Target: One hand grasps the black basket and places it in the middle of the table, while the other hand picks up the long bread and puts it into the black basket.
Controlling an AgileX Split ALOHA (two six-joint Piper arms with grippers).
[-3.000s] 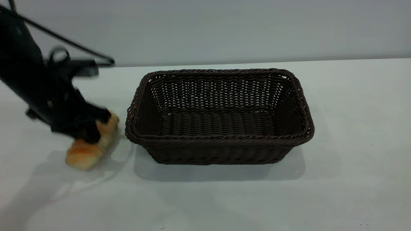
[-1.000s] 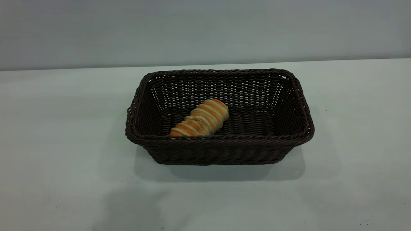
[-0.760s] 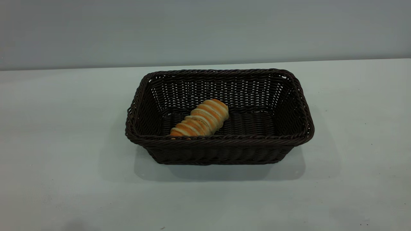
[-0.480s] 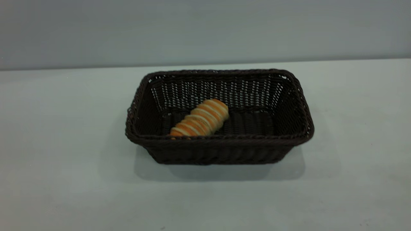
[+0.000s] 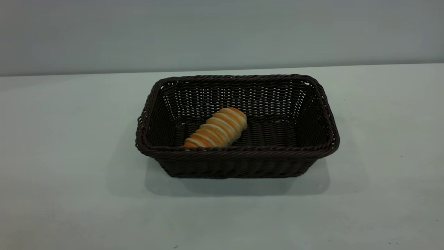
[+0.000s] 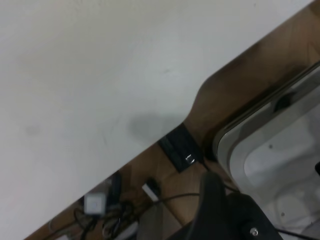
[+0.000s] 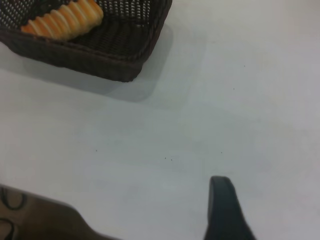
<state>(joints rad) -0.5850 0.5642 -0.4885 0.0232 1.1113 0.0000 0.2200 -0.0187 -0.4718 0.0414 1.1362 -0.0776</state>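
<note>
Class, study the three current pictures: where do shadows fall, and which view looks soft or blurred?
Exterior view: sharp; the black basket casts a soft shadow on the table in front and to its left, and the long bread shows no glare. Left wrist view: soft overall, with a faint smudge of shadow near the table edge. Right wrist view: slightly soft; a shadow lies beside the basket.

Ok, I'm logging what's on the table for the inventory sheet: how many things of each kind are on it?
Baskets: 1, the black basket
Breads: 1, the long bread, lying inside the basket
Total: 2 things on the table
</note>
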